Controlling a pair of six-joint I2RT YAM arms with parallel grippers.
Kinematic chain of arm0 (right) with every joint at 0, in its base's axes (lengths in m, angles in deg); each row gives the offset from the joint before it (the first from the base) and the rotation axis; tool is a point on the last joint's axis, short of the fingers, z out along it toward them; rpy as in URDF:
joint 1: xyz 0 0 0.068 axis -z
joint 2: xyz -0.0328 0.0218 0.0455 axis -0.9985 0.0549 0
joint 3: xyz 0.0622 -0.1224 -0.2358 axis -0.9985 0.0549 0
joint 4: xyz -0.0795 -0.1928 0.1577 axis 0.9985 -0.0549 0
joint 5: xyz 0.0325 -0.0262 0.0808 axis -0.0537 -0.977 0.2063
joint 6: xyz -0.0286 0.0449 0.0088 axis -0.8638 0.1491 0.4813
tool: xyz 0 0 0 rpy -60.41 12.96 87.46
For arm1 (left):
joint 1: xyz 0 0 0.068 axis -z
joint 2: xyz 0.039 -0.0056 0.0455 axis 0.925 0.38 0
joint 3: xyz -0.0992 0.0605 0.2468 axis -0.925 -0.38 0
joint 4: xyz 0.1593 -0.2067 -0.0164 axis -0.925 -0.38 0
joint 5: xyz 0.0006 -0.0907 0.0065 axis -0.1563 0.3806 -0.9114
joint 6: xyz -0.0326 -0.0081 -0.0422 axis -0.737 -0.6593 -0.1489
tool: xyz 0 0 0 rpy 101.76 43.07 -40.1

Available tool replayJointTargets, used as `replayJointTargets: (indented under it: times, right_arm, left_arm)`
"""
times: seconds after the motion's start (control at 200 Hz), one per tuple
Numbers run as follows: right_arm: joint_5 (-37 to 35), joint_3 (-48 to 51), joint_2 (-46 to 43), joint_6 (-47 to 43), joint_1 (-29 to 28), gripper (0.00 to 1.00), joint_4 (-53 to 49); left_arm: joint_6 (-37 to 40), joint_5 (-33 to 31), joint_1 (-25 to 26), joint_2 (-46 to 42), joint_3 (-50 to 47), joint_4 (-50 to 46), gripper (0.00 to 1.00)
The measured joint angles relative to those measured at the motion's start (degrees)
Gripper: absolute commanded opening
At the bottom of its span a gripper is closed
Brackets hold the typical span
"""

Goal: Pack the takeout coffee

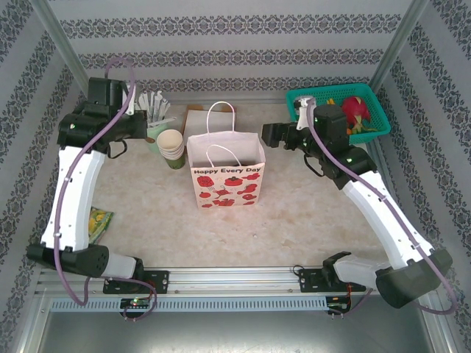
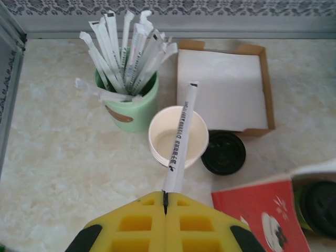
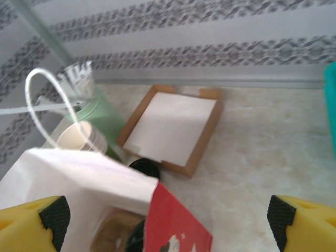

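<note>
Left jaws pinch a wrapped stick (image 2: 180,131) I have yet to pack; right jaws gape beside the bag (image 1: 226,180), coffee (image 2: 318,207) seemingly inside

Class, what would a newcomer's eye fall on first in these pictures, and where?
The white paper bag printed "Happy Every Day" in black stands mid-table between the arms. Left of it, the left pincer is shut on a white wrapped stick above the stack of cream cups. A green basket sits at the far right corner.
</note>
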Motion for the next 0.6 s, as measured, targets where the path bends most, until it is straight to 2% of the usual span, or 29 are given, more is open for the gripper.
replayJointTargets:
  times: [0.24, 0.485, 0.599]
  right_arm:
    - [3.9, -0.7, 0.5, -1.6, 0.0, 0.98, -1.1]
    - [0.9, -1.6, 0.4, -1.6, 0.3, 0.98, -1.8]
    - [-0.7, -1.7, 0.4, -1.4, 0.8, 0.98, -3.3]
  left_arm:
    - [0.2, 2.9, 1.1, -4.7, 1.6, -5.9, 0.0]
    - [1.8, 8.6, 3.3, -2.5, 16.3, -15.8, 0.0]
    - [2.2, 12.3, 4.5, -3.6, 19.3, -18.8, 0.0]
